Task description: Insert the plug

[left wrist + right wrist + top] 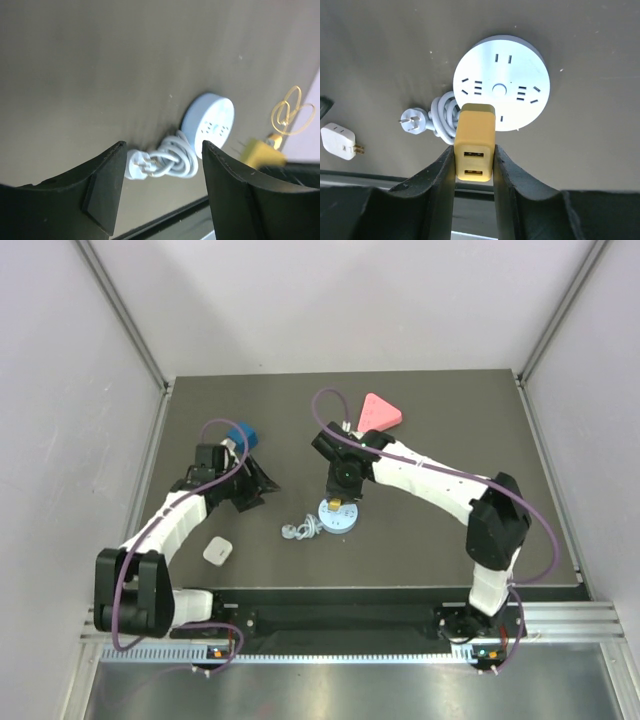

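Observation:
A round white power socket [337, 516] lies on the dark table, its grey cord [300, 530] coiled at its left. My right gripper [343, 483] is shut on a yellow two-port USB charger plug [475, 142] and holds it above the socket [501, 85]. The plug's prongs are hidden behind its body. My left gripper [250, 485] is open and empty, left of the socket. In its wrist view the left gripper [162, 150] frames the cord [170, 161], with the socket [210, 124] and the yellow plug [262, 152] beyond.
A white adapter [218, 551] lies near the front left; it also shows in the right wrist view [339, 141]. A pink triangular block [380, 412] sits at the back. A blue object [243, 434] sits behind the left arm. The table's front edge is close below the socket.

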